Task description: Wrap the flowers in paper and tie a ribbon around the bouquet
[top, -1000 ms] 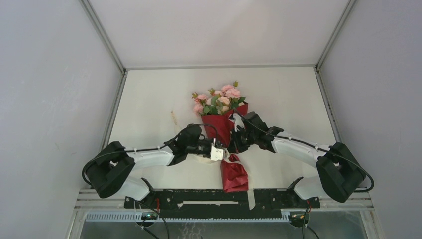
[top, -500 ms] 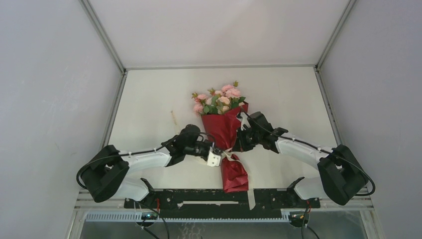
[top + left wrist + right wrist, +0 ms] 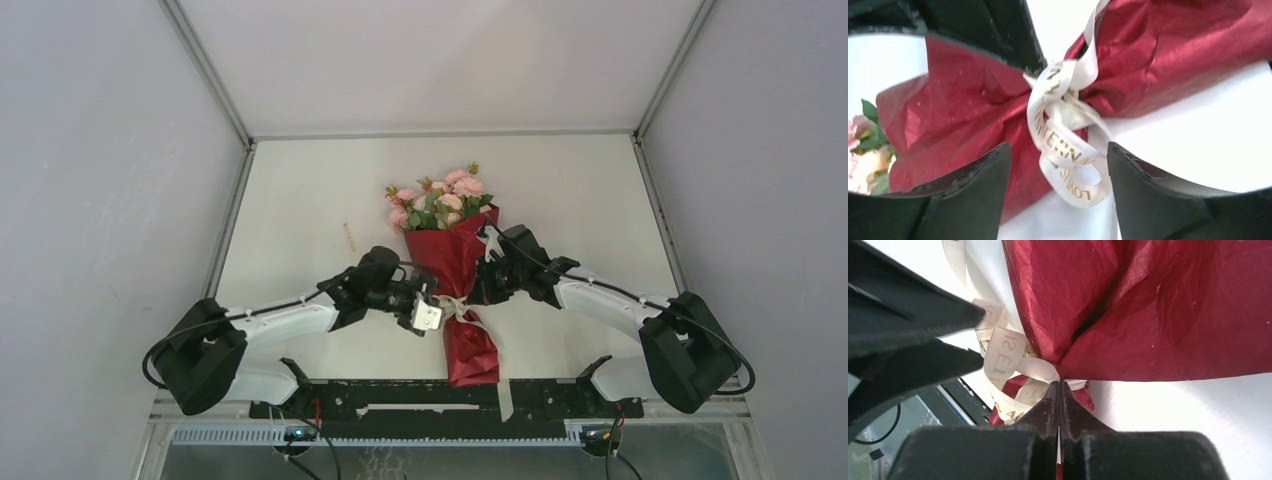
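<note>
Ribbon (image 3: pixel 1063 150) knotted round paper (image 3: pixel 973 115) — flowers (image 3: pixel 868 165) blurred, cut off at edge.

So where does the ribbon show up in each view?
Top external: ribbon at centre, tied round the pinched waist of the red paper.
Left wrist: ribbon at centre, in knotted loops.
Right wrist: ribbon left of centre.
Shared landmark: the pinch in the red paper, beside the knot in all three.

The left pincer (image 3: pixel 1058 150) stands spread, flanking the cream ribbon (image 3: pixel 1048 100) knotted round pinched dark red paper (image 3: pixel 963 100). Pink flowers (image 3: pixel 860 150) show at the left edge.
</note>
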{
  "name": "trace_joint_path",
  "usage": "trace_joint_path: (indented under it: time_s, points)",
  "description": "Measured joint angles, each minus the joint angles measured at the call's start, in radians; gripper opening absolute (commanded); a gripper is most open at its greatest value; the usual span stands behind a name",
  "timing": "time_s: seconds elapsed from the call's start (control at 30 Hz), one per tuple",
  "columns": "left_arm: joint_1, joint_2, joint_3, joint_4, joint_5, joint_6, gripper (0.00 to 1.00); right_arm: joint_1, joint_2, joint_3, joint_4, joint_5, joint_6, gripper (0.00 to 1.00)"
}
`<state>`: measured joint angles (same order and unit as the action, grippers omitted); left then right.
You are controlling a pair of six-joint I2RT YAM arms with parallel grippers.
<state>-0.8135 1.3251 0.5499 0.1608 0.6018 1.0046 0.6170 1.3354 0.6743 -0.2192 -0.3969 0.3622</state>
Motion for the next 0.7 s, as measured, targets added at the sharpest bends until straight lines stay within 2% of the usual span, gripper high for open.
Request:
trace_joint_path:
  time_s: [0.07, 0.1, 0.13, 0.2, 0.33, 0.4, 0.5, 0.6, 0.7]
  points:
    - [0.025, -0.03, 0.052, -0.169, -0.014, -0.002, 0.82, 0.001, 0.0, 0.0, 0.0, 0.0, 0.0, 0.0]
    - [0.033, -0.032, 0.056, -0.179, -0.015, -0.002, 0.96, 0.001, 0.0, 0.0, 0.0, 0.0, 0.0, 0.0]
    - [0.043, -0.037, 0.078, -0.233, -0.022, -0.012, 0.99, 0.001, 0.0, 0.0, 0.0, 0.0, 0.0, 0.0]
    - [0.058, -0.039, 0.109, -0.31, -0.024, -0.039, 1.0, 0.003, 0.0, 0.0, 0.0, 0.0, 0.0, 0.0]
    - [0.064, -0.023, 0.113, -0.328, -0.033, -0.186, 0.98, 0.007, 0.0, 0.0, 0.007, -0.001, 0.003, 0.0]
    - [0.058, 0.006, 0.113, -0.315, -0.058, -0.254, 0.86, 0.007, 0.0, 0.0, 0.009, 0.0, 0.004, 0.0]
    - [0.055, 0.039, 0.113, -0.296, -0.097, -0.309, 0.59, 0.007, 0.0, 0.0, 0.009, 0.0, 0.004, 0.0]
    - [0.053, 0.052, 0.113, -0.271, -0.121, -0.337, 0.4, 0.007, 0.0, 0.0, 0.01, 0.0, 0.004, 0.0]
    - [0.049, 0.055, 0.113, -0.246, -0.129, -0.347, 0.09, 0.007, 0.0, 0.0, 0.01, 0.0, 0.004, 0.0]
